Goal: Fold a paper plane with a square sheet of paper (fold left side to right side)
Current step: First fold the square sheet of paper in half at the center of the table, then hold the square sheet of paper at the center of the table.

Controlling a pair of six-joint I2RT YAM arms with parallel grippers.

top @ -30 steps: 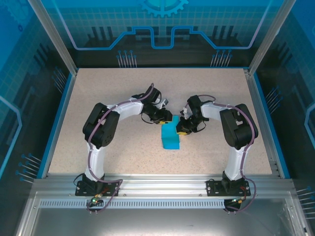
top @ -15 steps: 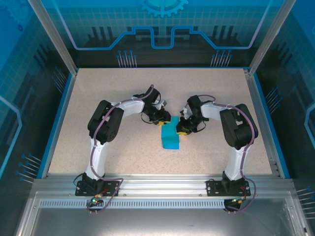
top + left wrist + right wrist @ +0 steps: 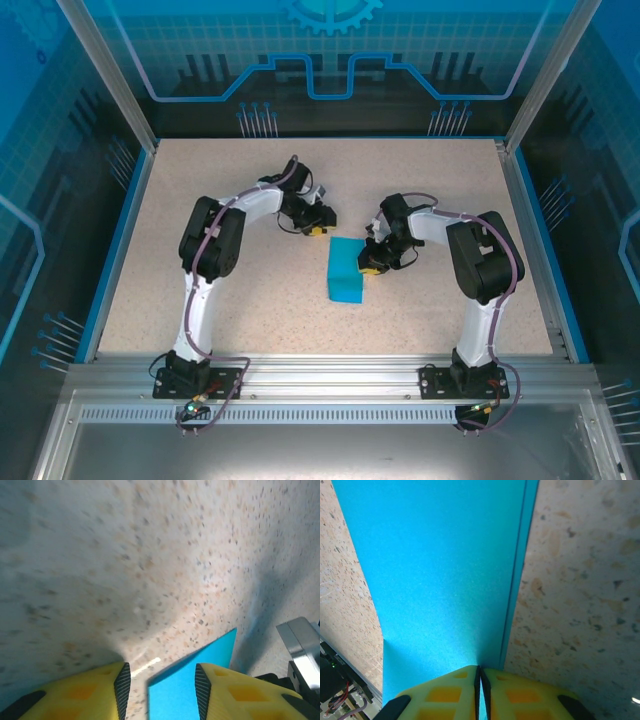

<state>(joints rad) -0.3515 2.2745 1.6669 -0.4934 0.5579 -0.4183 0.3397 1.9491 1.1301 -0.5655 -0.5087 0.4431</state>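
Speckled table [image 3: 234, 300] carries the cyan paper [image 3: 347, 272] at its centre, folded narrow. Right gripper [image 3: 372, 265] pinches the paper's three o'clock edge, likely pinning the layers aligned. Left gripper [image 3: 318, 228] hangs unclenched at the paper's eleven o'clock, holding nothing, likely clear for creasing.

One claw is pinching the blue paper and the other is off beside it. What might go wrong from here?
1. Only the right claw grips the sheet of paper, at its edge; a pull may drag it across the table or crumple it.
2. The left claw stands open, apart from the sheet, so nothing presses the layers flat; they might spring open.
3. It sits near the sheet's corner and might nudge it.
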